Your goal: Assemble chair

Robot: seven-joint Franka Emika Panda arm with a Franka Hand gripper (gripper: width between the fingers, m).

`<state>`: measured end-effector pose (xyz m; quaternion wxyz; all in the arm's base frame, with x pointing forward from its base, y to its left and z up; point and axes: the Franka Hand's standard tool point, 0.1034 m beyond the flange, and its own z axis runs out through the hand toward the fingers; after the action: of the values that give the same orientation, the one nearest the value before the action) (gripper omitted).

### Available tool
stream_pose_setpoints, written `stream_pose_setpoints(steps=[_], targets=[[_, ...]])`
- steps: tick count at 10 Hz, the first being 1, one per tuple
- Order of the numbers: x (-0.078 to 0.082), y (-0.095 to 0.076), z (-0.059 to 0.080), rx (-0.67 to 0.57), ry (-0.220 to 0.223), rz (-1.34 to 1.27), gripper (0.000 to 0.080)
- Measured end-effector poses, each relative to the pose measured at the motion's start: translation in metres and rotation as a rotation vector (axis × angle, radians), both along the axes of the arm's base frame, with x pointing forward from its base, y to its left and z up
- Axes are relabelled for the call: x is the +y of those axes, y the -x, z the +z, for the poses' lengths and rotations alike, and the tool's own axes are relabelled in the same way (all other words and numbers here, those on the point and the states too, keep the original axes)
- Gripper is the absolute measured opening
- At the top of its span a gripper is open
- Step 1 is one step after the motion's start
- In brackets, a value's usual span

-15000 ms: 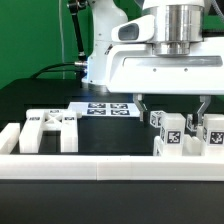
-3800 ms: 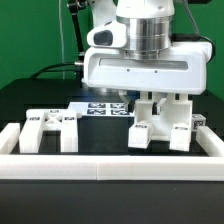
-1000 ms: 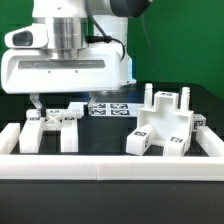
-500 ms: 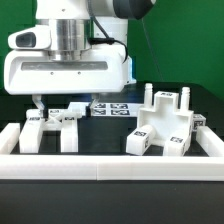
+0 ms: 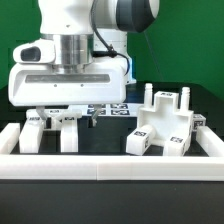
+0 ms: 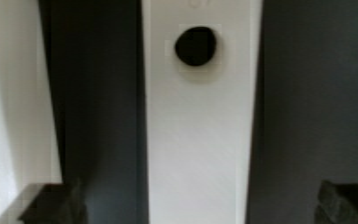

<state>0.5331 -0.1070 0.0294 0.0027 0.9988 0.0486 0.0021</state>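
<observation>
1. Exterior view: gripper [image 5: 62, 114] low over the loose chair panel [image 5: 50, 132] at the exterior view's left. Jaws spread wide, holding nothing. Part-built chair [image 5: 160, 125] well apart, on the exterior view's right.
2. Wrist view: panel's bar [image 6: 202, 130] lies centred between the fingers, its long axis across the closing line, dark gaps both sides.

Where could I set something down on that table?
The bare black tabletop between the smaller chair piece and the larger chair assembly, bordered by the marker board and the white rail. Crowded: the exterior view's left, where the open claw hangs over that piece.
</observation>
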Motion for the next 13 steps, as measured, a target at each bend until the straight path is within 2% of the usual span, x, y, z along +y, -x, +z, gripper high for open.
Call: stream_pose_setpoints(steps=[4, 8, 10, 13], targets=[[0.003, 0.002, -0.015, 0.005, 0.014, 0.012, 0.0649], [0.004, 0.002, -0.017, 0.008, 0.015, 0.019, 0.0629], [0.004, 0.002, -0.016, 0.007, 0.015, 0.018, 0.0287], [0.003, 0.002, -0.016, 0.007, 0.015, 0.018, 0.0289]])
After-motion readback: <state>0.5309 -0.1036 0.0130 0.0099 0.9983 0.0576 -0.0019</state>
